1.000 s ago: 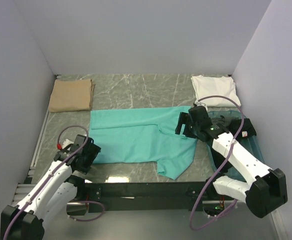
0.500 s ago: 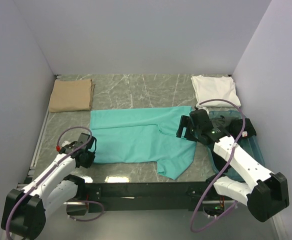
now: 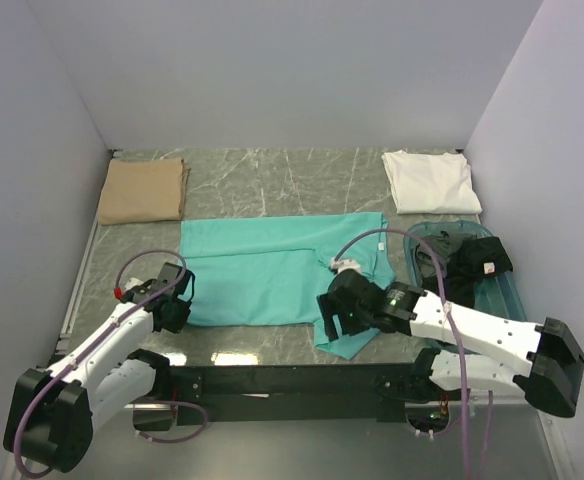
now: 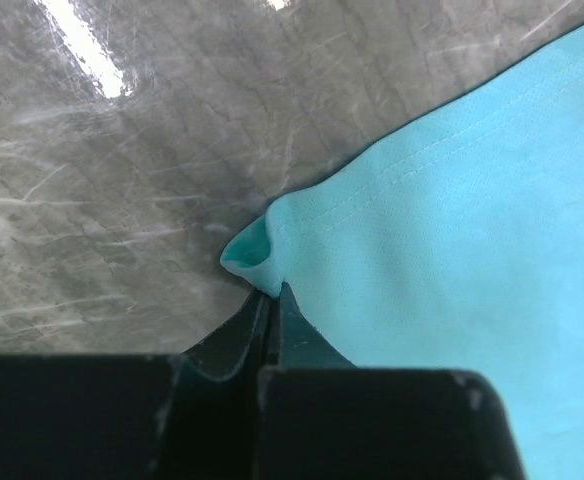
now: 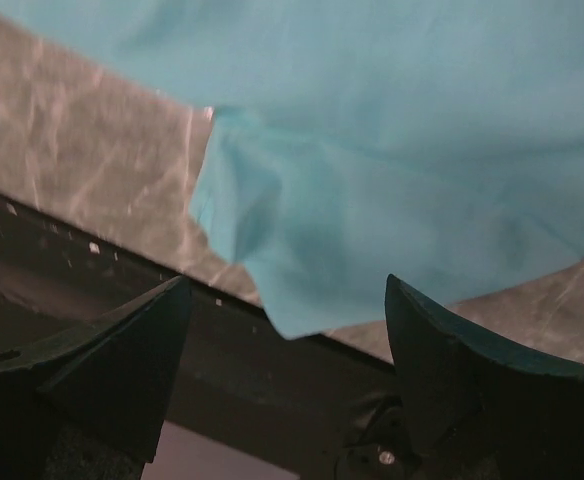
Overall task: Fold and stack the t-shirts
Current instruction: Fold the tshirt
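A teal t-shirt (image 3: pixel 272 270) lies spread flat in the middle of the table. My left gripper (image 3: pixel 177 310) sits at its near-left corner and is shut on it. In the left wrist view the teal t-shirt (image 4: pixel 452 250) bunches into a small curl right at the closed tips of the left gripper (image 4: pixel 270 295). My right gripper (image 3: pixel 332 320) hangs open over the shirt's near flap. In the right wrist view, the teal t-shirt's (image 5: pixel 372 150) pointed edge lies between the spread tips of the right gripper (image 5: pixel 284 290), untouched.
A folded tan t-shirt (image 3: pixel 142 190) lies at the back left and a folded white t-shirt (image 3: pixel 430 180) at the back right. A dark grey t-shirt (image 3: pixel 472 262) sits in the blue-green tub (image 3: pixel 507 290) on the right. A black rail (image 3: pixel 302 380) runs along the near edge.
My left gripper has shut on the teal shirt's near-left corner. The right arm has swung from beside the tub down and left to the shirt's near flap.
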You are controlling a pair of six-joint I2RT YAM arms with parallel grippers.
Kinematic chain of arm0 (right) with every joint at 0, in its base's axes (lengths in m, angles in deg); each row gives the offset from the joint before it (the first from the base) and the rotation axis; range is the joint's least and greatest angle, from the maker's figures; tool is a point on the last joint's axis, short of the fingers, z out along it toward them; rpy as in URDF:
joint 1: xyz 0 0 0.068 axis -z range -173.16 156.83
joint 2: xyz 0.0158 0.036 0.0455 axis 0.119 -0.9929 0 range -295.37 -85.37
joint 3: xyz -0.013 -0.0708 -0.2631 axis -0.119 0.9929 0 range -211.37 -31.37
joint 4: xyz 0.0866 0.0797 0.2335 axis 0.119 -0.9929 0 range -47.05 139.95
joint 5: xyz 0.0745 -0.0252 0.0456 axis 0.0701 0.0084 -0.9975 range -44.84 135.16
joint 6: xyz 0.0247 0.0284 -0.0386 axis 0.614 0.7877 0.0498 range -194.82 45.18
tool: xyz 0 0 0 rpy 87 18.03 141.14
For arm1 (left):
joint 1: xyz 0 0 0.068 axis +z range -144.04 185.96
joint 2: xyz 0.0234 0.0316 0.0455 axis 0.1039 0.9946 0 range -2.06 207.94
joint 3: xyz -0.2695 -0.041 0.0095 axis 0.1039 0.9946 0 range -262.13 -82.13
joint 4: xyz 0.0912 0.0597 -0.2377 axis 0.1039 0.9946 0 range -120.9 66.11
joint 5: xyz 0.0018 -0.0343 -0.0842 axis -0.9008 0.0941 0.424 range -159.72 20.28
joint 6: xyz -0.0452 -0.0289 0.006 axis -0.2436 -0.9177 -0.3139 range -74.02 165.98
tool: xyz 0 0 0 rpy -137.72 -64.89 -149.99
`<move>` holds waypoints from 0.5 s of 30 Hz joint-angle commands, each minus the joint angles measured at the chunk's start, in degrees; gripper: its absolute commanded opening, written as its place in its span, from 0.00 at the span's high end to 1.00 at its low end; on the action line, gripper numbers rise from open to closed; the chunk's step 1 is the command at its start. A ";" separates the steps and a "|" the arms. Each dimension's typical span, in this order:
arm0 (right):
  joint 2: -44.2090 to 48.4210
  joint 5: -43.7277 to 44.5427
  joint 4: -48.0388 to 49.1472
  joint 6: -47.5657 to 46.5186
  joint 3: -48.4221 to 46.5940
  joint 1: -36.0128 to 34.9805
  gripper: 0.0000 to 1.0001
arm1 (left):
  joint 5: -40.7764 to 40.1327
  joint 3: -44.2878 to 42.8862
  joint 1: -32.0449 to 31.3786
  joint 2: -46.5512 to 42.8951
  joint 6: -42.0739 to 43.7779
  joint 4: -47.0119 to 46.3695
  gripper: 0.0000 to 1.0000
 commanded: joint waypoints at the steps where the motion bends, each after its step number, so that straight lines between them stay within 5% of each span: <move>1: -1.86 1.24 -4.96 2.98 0.94 -7.28 0.16 | -2.55 -0.73 -0.13 0.27 1.03 0.30 0.99; 7: -8.27 1.59 -6.38 6.23 0.85 -16.34 0.20 | -2.11 -0.65 -0.13 0.18 1.03 -0.41 0.99; 15: -13.29 4.58 -3.92 7.38 0.68 -16.52 0.33 | -2.73 -0.21 -0.13 -1.75 0.50 0.82 0.99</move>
